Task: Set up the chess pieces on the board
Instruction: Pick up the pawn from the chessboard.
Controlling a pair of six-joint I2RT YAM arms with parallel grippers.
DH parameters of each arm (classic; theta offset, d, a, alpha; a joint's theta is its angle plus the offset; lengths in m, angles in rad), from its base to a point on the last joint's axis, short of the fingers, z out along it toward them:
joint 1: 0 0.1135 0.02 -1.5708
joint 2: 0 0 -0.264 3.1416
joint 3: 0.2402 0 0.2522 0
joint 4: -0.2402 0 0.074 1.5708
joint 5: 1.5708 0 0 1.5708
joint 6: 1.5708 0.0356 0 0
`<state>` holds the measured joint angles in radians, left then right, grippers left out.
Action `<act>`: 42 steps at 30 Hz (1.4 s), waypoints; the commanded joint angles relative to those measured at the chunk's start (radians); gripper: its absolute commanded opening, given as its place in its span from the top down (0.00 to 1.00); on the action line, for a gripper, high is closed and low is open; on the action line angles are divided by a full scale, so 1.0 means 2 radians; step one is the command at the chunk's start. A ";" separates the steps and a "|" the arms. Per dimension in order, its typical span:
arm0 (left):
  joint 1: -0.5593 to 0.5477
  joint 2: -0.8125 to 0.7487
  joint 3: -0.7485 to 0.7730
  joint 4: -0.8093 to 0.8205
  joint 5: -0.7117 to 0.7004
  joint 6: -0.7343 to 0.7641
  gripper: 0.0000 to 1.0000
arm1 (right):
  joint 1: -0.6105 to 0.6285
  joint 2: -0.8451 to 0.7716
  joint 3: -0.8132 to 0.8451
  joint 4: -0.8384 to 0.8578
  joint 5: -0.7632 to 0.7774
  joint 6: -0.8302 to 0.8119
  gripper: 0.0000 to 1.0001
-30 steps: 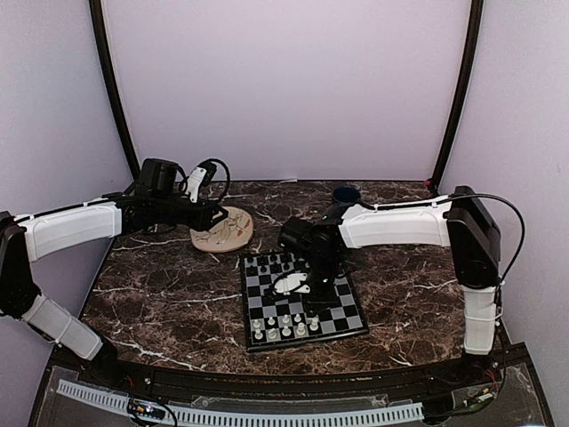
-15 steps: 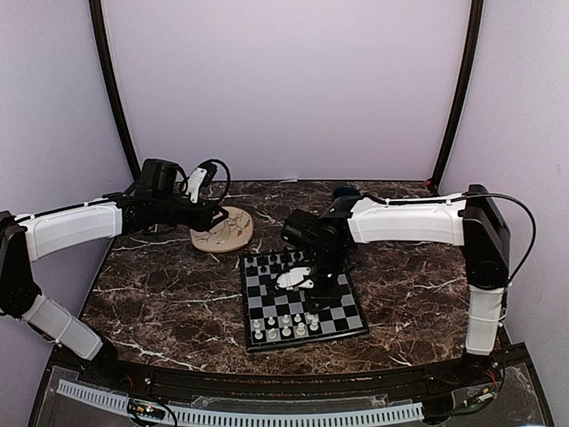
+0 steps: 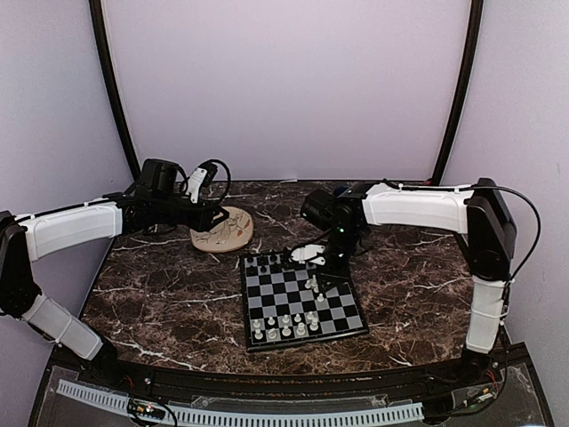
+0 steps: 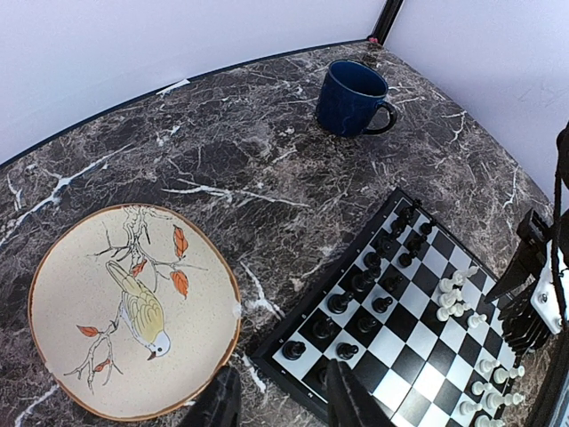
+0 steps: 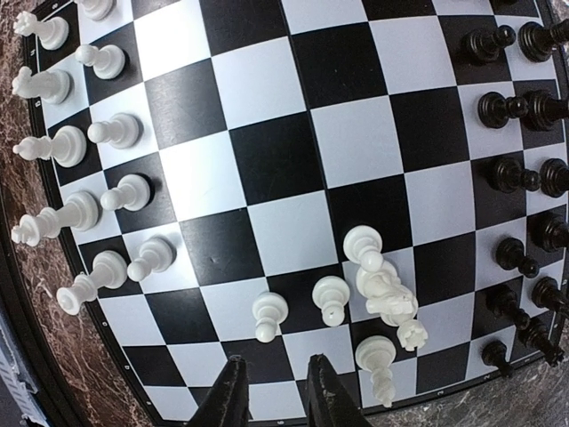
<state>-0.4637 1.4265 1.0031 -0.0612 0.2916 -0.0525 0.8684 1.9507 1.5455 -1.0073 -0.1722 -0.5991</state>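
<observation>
Now that the right hand [image 5: 274, 390] is pulled back to the far edge of the board [image 5: 267, 160], fingers apart and empty, stray white chess pieces [image 5: 382, 298] are left unplaced

desk [image 3: 178, 294]: dark marble, white veins | walls [image 3: 293, 89]: plain lilac (evenly lit) | black poles [image 3: 112, 89]: far corners

Board [image 5: 267, 156] edges partly beyond right-wrist frame
</observation>
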 commanded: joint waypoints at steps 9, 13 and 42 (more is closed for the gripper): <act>-0.001 -0.003 0.004 -0.006 0.003 0.006 0.65 | 0.001 0.022 0.000 0.017 0.009 0.008 0.74; -0.001 -0.004 0.004 -0.006 0.003 0.006 0.65 | 0.001 0.027 0.002 0.017 0.009 0.008 0.74; -0.001 0.000 0.005 -0.007 0.006 0.006 0.65 | 0.019 0.048 0.001 0.013 -0.005 0.004 0.81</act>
<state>-0.4637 1.4269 1.0031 -0.0612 0.2943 -0.0521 0.8886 2.0243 1.5455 -0.9802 -0.1654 -0.5903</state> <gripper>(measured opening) 0.355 0.194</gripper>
